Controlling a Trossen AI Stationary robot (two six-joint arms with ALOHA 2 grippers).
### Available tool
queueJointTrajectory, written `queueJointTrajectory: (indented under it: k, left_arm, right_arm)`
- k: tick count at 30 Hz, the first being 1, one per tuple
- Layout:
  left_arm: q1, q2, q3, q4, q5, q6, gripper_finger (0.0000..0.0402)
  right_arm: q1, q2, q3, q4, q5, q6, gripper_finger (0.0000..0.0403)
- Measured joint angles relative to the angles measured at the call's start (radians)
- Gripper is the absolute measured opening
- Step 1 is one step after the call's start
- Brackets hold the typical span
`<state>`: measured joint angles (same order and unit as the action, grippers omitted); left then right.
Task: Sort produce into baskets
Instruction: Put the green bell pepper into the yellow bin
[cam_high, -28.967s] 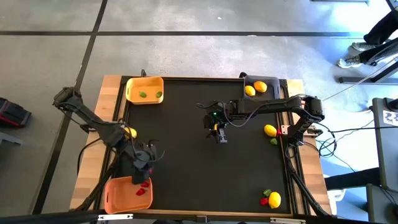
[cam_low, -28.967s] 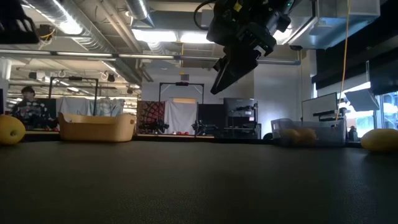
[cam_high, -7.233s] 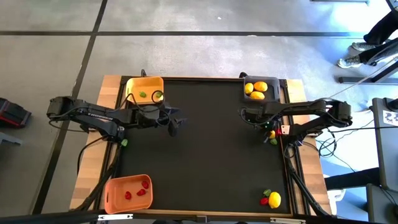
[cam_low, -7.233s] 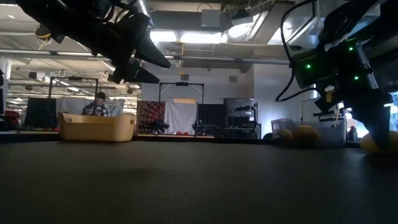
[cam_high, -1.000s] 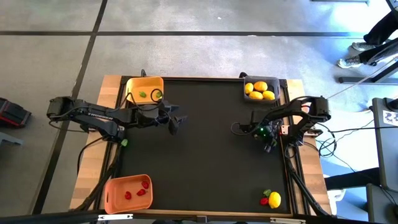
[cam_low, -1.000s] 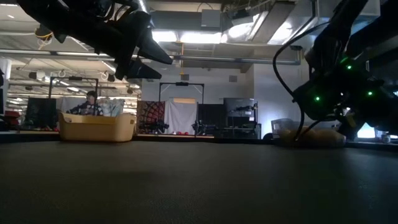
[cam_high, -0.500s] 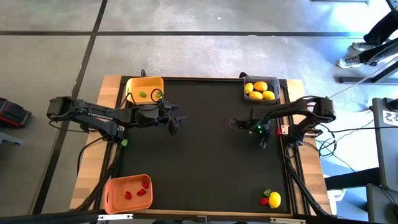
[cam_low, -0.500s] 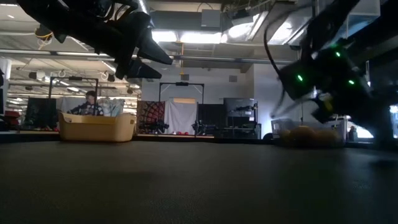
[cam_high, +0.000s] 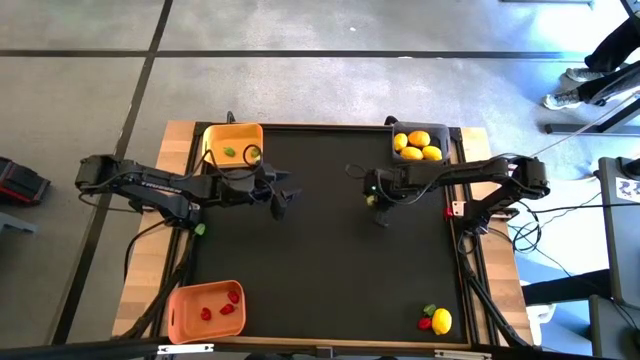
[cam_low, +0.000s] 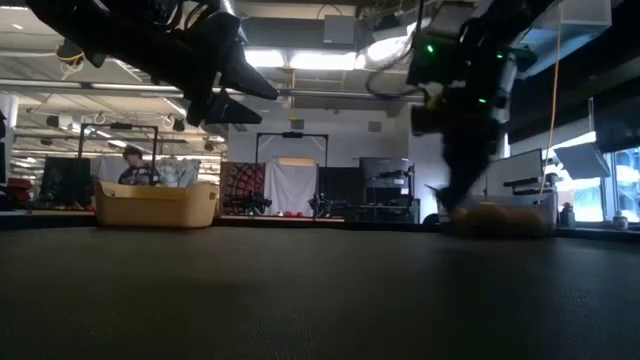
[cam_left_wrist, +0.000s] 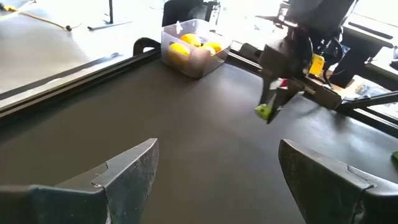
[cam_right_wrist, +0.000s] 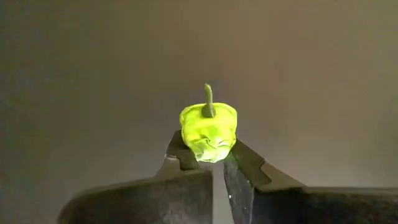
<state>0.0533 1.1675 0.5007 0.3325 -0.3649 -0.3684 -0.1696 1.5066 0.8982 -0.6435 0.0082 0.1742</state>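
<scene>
a: where's the green pepper piece (cam_right_wrist: 208, 131)?
b: pinched at the tip of the right claw (cam_right_wrist: 216, 163), clenched on it, stem up, held above the dark table (cam_high: 330, 260) a little right of the middle. from the left wrist it shows as a small green bit (cam_left_wrist: 265, 111) under that arm.

a: and the baskets?
b: the dark grey basket (cam_high: 441, 143) sits at the far right corner with four yellow lemons (cam_high: 417, 146) in it. the yellow basket (cam_high: 214, 141) is at the far left with two green pieces (cam_high: 241, 152). the orange basket (cam_high: 184, 313) is at the near left corner holding red pieces (cam_high: 221, 302).

a: anything loose?
b: a lemon (cam_high: 441, 321) with a red piece (cam_high: 424, 323) and a green piece (cam_high: 430, 310) beside it at the near right corner, and a green bit (cam_high: 200, 229) at the table's left edge.

a: the left claw (cam_high: 281, 199)?
b: released, fingers (cam_left_wrist: 127, 171) spread wide, hovering over the table just right of the yellow basket.
</scene>
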Motion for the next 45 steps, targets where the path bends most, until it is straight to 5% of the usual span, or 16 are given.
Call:
queueJointTrajectory:
  k: [9, 19, 33, 45]
  left_arm:
    - [-0.007, 0.021, 0.0, 0.029, 0.004, -0.027, 0.0297]
    - [-0.007, 0.16, 0.0, 0.258, 0.079, -0.026, 0.0282]
    - [-0.007, 0.337, 0.03, 0.54, 0.13, 0.023, 0.0281]
    - [-0.016, 0.359, 0.089, 0.538, 0.138, 0.101, 0.0281]
  right_arm:
    - [0.0, 0.002, 0.0, 0.404, -0.001, -0.05, 0.0012]
    - [0.0, 0.002, 0.0, 0.693, -0.083, -0.106, 0.0012]
    - [0.051, 0.013, 0.001, 0.88, -0.101, -0.128, 0.0012]
    - [0.066, 0.019, 0.0, 0.929, -0.105, -0.154, 0.0012]
